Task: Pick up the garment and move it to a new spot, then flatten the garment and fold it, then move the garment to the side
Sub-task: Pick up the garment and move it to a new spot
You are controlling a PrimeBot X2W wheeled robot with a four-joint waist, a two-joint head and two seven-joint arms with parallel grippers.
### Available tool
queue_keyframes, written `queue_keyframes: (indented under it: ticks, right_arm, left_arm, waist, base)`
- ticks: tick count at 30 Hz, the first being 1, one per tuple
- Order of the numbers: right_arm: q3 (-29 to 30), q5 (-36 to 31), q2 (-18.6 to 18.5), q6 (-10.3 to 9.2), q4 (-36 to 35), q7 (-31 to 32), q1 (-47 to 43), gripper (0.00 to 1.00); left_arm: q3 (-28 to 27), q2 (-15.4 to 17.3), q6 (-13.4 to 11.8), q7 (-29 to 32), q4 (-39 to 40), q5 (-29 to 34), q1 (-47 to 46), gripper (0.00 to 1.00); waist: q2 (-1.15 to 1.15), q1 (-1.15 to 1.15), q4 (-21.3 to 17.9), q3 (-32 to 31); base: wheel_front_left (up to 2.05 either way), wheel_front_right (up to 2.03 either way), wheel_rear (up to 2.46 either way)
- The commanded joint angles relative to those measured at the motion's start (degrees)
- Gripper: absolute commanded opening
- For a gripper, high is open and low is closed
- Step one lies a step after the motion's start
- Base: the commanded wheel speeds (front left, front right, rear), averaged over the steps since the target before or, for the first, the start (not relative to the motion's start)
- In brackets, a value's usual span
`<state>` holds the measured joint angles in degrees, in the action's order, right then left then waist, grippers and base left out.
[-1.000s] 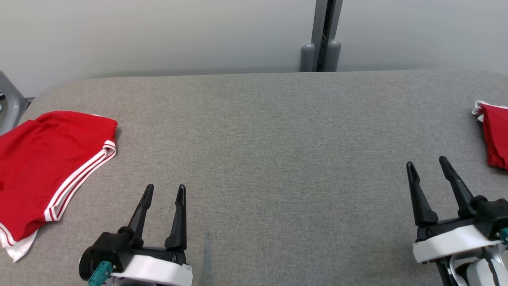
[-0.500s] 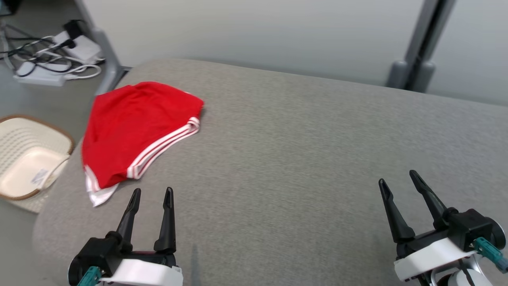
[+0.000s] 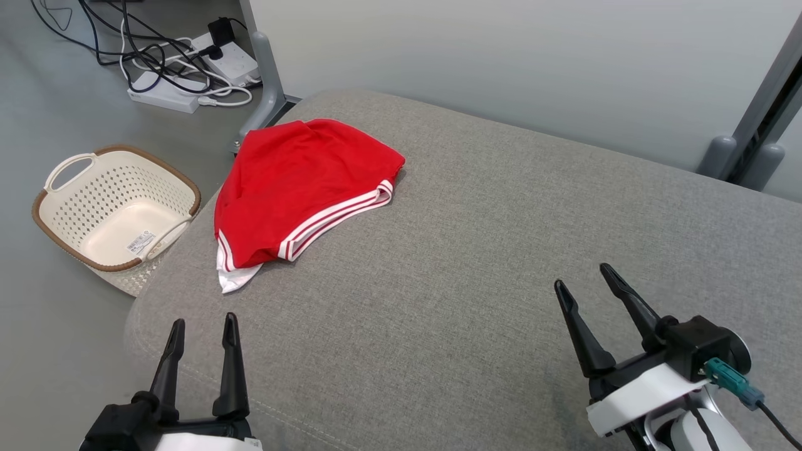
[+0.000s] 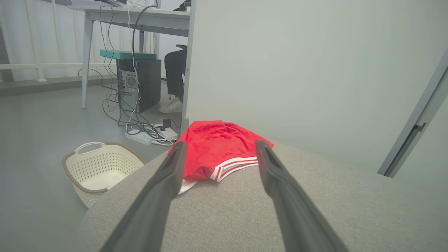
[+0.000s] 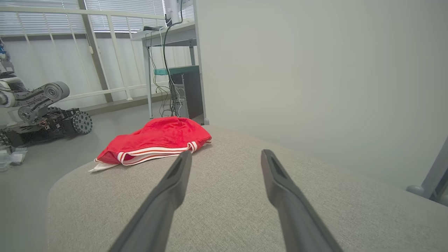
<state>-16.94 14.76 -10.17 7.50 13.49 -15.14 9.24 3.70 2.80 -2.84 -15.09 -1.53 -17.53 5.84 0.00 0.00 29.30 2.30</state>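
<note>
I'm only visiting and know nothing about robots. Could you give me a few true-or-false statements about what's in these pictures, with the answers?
1. The red garment lies on the grey padded surface. True.
2. The left jaws are clamped on the garment. False: both pairs of jaws stand open, apart from the garment, with nothing between them.
3. A cream basket stands on the floor beside the surface. True.
4. The basket is full of folded clothes. False: no clothes show inside it, just a label on its bottom.
5. The garment has blue stripes. False: its stripes are white.
</note>
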Motion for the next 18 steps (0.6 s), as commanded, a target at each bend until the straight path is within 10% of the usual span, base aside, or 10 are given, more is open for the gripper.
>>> queue_keyframes:
  ticks: [1, 18]
  right_arm:
    - [-0.23, 0.54, -0.41, -0.02, 0.32, -0.02, 0.87, 1.00]
    - [-0.50, 1.72, -0.34, -0.02, 0.59, -0.02, 0.14, 1.00]
  left_arm:
    - [-0.23, 0.22, -0.30, -0.04, 0.46, -0.10, 0.52, 1.00]
    - [-0.20, 0.22, -0.10, -0.04, -0.38, -0.10, -0.51, 1.00]
  waist:
    - [0.00, 0.00, 0.09, 0.10]
    - [0.00, 0.00, -0.46, -0.10]
  base:
    - [0.00, 0.00, 0.00]
    - [0.00, 0.00, 0.00]
